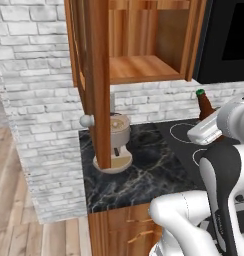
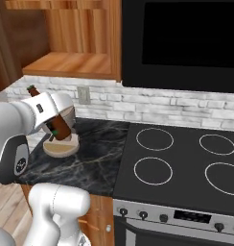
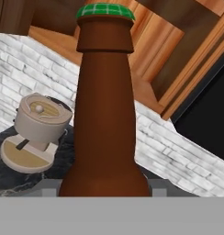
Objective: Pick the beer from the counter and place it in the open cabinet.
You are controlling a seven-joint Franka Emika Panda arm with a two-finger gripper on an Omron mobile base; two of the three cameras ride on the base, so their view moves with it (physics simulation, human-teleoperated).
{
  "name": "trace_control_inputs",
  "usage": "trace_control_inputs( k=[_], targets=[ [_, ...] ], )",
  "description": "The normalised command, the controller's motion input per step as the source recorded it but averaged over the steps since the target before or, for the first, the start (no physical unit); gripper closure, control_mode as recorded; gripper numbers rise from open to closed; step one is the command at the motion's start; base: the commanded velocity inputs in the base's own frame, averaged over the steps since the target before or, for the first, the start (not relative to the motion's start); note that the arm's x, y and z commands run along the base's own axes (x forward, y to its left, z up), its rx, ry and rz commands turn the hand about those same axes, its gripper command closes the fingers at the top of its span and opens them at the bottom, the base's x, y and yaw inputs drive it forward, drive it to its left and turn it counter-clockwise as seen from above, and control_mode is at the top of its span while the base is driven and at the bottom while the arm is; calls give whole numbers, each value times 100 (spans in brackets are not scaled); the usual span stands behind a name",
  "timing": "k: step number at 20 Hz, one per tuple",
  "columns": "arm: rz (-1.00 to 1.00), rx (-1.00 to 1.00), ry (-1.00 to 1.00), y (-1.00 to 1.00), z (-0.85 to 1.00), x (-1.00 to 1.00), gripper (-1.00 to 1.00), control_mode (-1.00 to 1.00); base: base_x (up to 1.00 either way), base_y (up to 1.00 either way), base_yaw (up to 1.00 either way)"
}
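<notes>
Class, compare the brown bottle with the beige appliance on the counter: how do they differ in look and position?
The dark brown glass beer bottle with green cap is slim and tall; the squat beige coffee machine on a round base is broad. The bottle is held, tilted, in the gripper; the machine stands upright on the black marble counter.

Beer (image 3: 104, 114): brown glass bottle, green cap, clamped in the claw (image 3: 104, 186) at its body, neck tilted. Open cabinet (image 1: 144, 67): wooden, shelf bare, above and beyond the claw.
</notes>
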Motion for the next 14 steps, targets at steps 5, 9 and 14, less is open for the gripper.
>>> trace_control_inputs(
  k=[5,9,14],
  targets=[
    [0,0,0,0,0,0,100,100,37,-12,-5],
    [0,0,0,0,0,0,100,100,6,0,-3],
    [0,0,0,0,0,0,100,100,0,0,-2]
  ],
)
